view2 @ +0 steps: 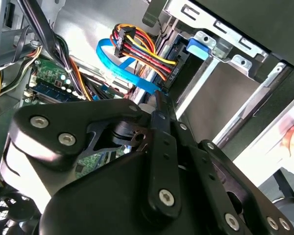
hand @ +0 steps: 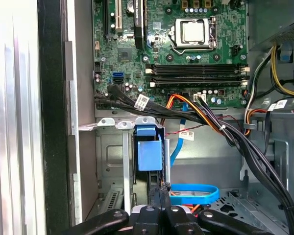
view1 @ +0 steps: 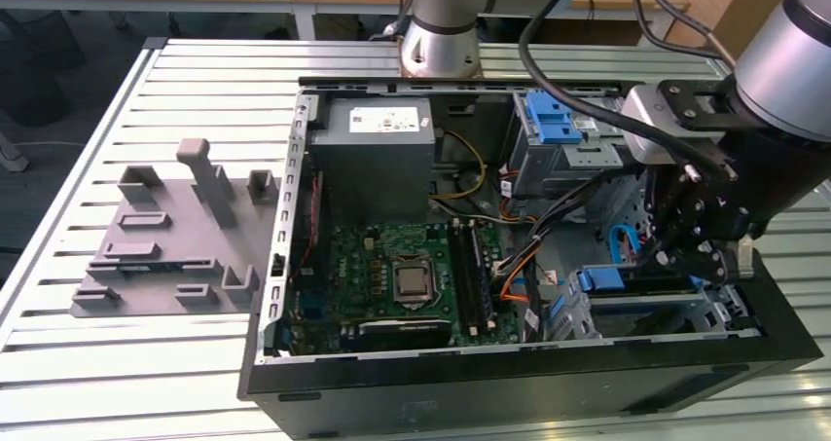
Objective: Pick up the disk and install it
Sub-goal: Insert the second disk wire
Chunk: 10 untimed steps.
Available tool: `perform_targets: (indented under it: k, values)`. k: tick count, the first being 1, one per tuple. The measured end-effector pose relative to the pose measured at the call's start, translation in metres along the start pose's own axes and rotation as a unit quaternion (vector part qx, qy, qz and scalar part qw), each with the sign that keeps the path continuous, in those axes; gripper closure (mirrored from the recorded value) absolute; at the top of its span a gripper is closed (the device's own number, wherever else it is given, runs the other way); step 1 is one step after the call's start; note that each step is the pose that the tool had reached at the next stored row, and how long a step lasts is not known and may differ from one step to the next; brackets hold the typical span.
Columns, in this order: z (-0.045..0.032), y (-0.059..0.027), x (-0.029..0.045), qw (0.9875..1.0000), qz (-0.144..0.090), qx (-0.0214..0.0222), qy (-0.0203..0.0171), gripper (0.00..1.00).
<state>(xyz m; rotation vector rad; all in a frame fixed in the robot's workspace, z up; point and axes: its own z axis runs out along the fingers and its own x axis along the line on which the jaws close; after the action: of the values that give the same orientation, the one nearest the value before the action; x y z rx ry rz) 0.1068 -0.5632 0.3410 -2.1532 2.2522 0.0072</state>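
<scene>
Inside the open case (view1: pixel 520 387), at the drive cage (hand: pixel 105 161) | disk (hand: pixel 149 149) stands in its slot, blue end outward, apparently installed or nearly so | gripper (hand: pixel 160 193) just beside that end, fingers pressed together, gripping nothing visible

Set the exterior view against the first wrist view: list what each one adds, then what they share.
Exterior view's own: the grey fixture plate on the slatted table, the grey power supply box with its white sticker, and the arm's base behind the computer case.
First wrist view's own: white tags on the black cable bundle, and the drive cage's inner wall.
Shared: the green motherboard with its processor socket, the blue plastic piece in the drive cage, and the gripper close to it.
</scene>
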Motion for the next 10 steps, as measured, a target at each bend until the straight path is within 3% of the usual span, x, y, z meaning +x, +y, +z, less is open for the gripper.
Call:
perform_targets:
  k: [10]
  values:
    - [-0.0014, 0.0000, 0.0000, 1.0000, 0.000, 0.0000, 0.0001, 0.89]
